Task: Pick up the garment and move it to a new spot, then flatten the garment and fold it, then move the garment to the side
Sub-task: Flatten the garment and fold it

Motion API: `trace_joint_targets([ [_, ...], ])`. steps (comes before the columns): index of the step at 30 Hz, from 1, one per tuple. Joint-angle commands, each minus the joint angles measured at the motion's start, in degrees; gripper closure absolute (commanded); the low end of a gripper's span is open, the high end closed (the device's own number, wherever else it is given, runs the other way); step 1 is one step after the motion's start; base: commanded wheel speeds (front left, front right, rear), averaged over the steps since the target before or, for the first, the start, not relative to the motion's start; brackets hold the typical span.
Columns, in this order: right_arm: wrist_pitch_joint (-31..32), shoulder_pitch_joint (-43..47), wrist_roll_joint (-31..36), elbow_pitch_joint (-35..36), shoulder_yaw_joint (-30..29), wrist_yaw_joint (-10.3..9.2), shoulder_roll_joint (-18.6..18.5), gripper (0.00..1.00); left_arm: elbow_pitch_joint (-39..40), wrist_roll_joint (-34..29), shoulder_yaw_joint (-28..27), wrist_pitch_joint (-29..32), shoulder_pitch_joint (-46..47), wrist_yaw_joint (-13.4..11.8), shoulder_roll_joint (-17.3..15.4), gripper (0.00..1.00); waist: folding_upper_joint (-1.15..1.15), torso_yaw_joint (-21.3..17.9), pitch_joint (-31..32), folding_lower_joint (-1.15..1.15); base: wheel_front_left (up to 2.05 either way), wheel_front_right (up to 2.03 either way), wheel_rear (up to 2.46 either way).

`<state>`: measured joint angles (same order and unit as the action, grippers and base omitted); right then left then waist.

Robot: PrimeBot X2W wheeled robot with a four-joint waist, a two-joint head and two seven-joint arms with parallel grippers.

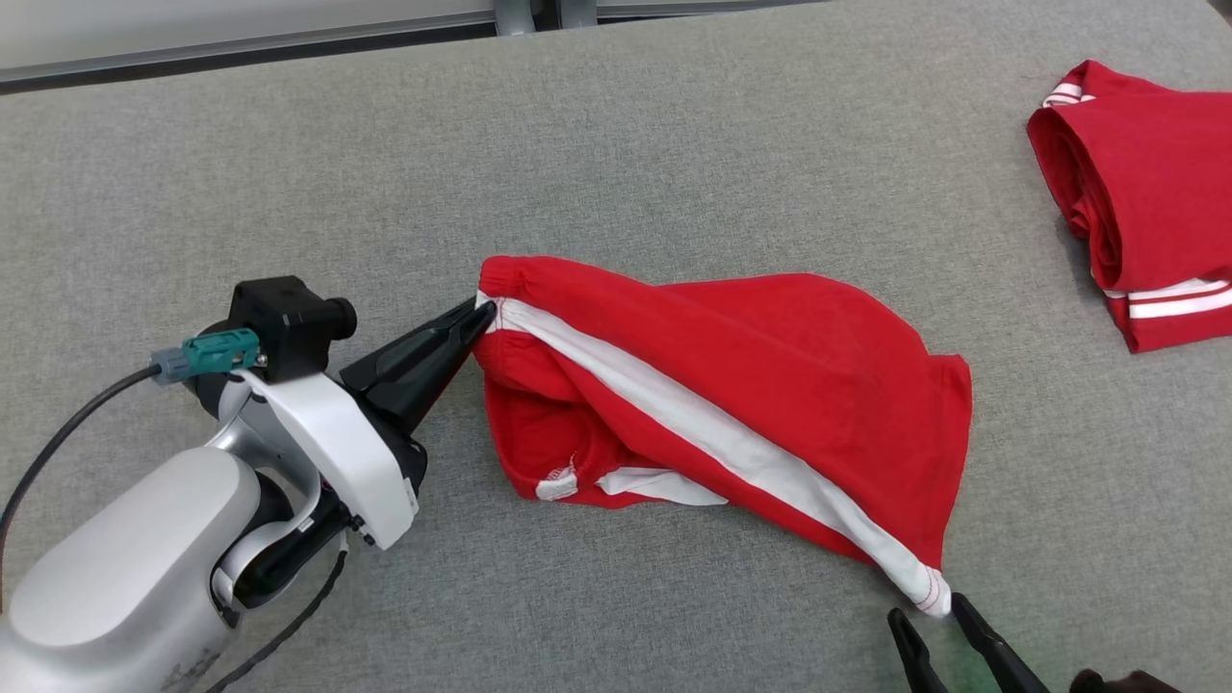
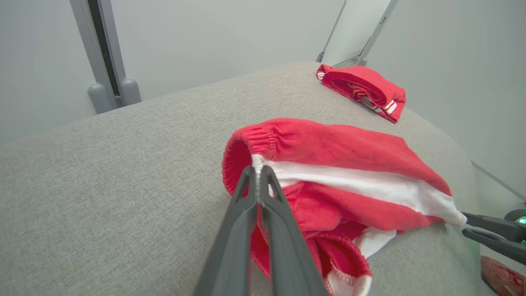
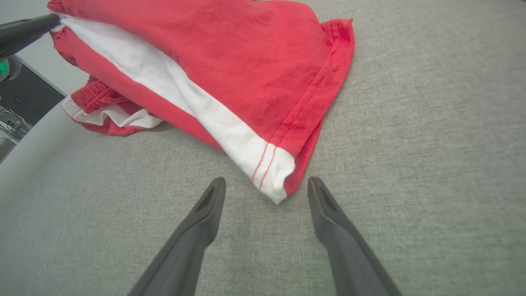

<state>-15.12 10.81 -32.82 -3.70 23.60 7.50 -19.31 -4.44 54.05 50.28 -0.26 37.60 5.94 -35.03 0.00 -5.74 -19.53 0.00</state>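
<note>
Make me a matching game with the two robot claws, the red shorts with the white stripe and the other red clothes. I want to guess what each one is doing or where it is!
Things:
1. left gripper
2. right gripper
3. red shorts with a white side stripe
4. folded red garment with white stripes

States or places:
A. open, tips on either side of the white hem corner
B. at the far right of the grey fabric table
C. shut on the elastic waistband
D. bunched up in the middle of the table

Pairs: 1-C, 2-A, 3-D, 4-B
</note>
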Motion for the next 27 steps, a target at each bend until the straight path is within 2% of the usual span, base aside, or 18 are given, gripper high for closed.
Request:
trace_joint_targets([
  [1, -0.02, -1.21, -0.99, -0.52, 0.39, -0.03, -0.47, 0.0, -0.26, -0.2, -0.2, -0.06, 0.97, 0.17, -0.16, 1.0, 0.0, -0.13, -0.17, 0.0, 0.0, 0.0, 0.0],
  [7, -0.02, -3.08, -3.04, -1.44, 2.33, -0.03, -1.64, 0.0, -1.46, -0.55, 0.38, -0.16, 1.98, 0.52, 0.0, 1.0, 0.0, -0.21, -0.46, 0.0, 0.0, 0.0, 0.0],
  [8, -0.02, -3.26, -2.78, -1.02, 2.62, -0.02, -1.92, 0.24, -1.61, -0.51, 0.45, -0.16, 2.01, 0.57, 0.0, 1.0, 0.0, -0.21, -0.47, 0.0, 0.0, 0.0, 0.0],
  [9, -0.02, -3.22, -2.71, -0.73, 2.75, -0.02, -2.1, 0.53, -1.76, -0.54, 0.5, -0.19, 1.97, 0.59, 0.0, 1.0, 0.0, -0.21, -0.45, 0.0, 0.0, 0.0, 0.0],
  [11, -0.02, -3.0, -2.6, 0.09, 3.12, -0.03, -2.6, 1.0, -2.18, -0.53, 0.69, -0.31, 2.03, 0.64, 0.01, 1.0, 0.0, -0.19, -0.31, 0.0, 0.0, 0.0, 0.0],
  [18, -0.02, -0.84, -2.04, 4.27, 1.13, -0.03, -4.33, 1.0, -3.27, -0.37, 0.87, -1.42, 2.08, 0.98, 0.12, 1.0, 0.0, -0.08, 1.11, 0.0, 0.0, 0.0, 0.0],
  [24, -0.02, -2.02, -4.58, 11.56, -8.34, -0.03, -6.02, 1.0, -1.36, 1.45, -0.01, -1.8, 4.6, 1.36, -1.36, 1.0, 0.0, -0.57, 3.1, 0.0, 0.0, 0.0, 0.0],
  [27, -0.02, -6.05, -6.27, 14.53, -12.44, -0.03, -9.29, 1.0, 0.97, 3.01, -0.34, -0.28, 8.34, 1.48, -2.34, 1.0, 0.0, -0.87, 3.52, 0.0, 0.0, 0.0, 0.0],
])
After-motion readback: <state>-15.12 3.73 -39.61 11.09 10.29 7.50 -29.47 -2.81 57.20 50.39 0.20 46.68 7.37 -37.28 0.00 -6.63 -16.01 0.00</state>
